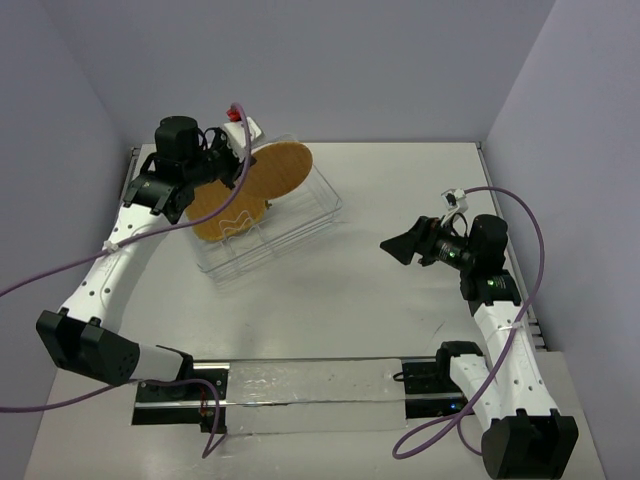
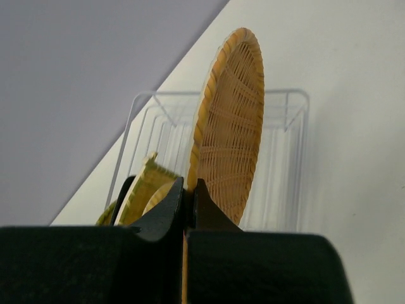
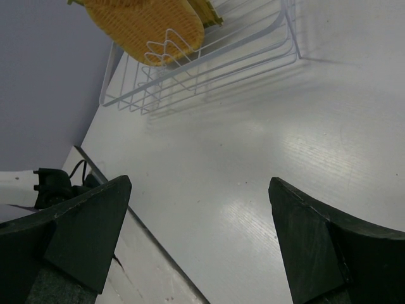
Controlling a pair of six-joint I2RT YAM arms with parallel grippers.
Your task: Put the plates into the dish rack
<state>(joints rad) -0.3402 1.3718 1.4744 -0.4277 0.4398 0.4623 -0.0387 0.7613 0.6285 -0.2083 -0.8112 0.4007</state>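
My left gripper (image 1: 241, 163) is shut on the rim of a round orange woven plate (image 1: 284, 167) and holds it on edge above the wire dish rack (image 1: 312, 215). In the left wrist view the fingers (image 2: 205, 212) pinch the plate (image 2: 231, 139) over the rack (image 2: 286, 104). An orange woven plate (image 1: 226, 213) stands in the rack; beside it the left wrist view shows a yellow bamboo plate (image 2: 143, 189) and a black edge (image 2: 123, 190). My right gripper (image 1: 398, 246) is open and empty over the bare table, right of the rack; the rack (image 3: 215, 60) and an orange plate (image 3: 147, 24) show in its view.
The rack lies askew at the back left, near the left wall. A clear strip (image 1: 300, 385) lies along the near edge between the arm bases. The table's near edge (image 3: 95, 168) shows in the right wrist view.
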